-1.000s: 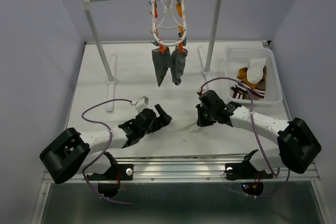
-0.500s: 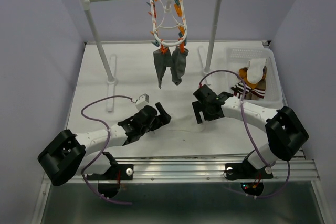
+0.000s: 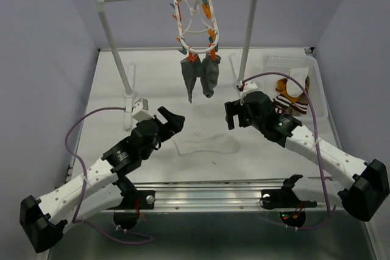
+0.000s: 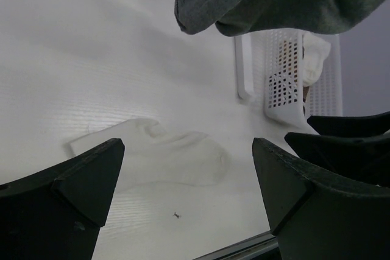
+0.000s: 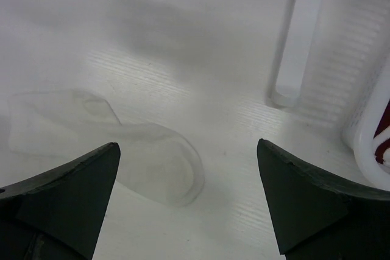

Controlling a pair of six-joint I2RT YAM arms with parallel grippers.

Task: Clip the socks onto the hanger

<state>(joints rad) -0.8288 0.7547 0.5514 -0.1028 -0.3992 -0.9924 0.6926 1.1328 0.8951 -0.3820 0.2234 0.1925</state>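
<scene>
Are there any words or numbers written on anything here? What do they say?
None can be read in any view.
The hanger, the grey socks clipped to it, the white sock lying flat and the basket all show no letters, numbers, brand marks or signs.

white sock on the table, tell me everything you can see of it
The white sock lies flat on the white table, on the near side of the hanging grey pair. It looks thin and soft, an ankle-cut shape, slightly creased, with a squarish open cuff at its left end and a rounded toe at its right. Only the table touches it.
</scene>
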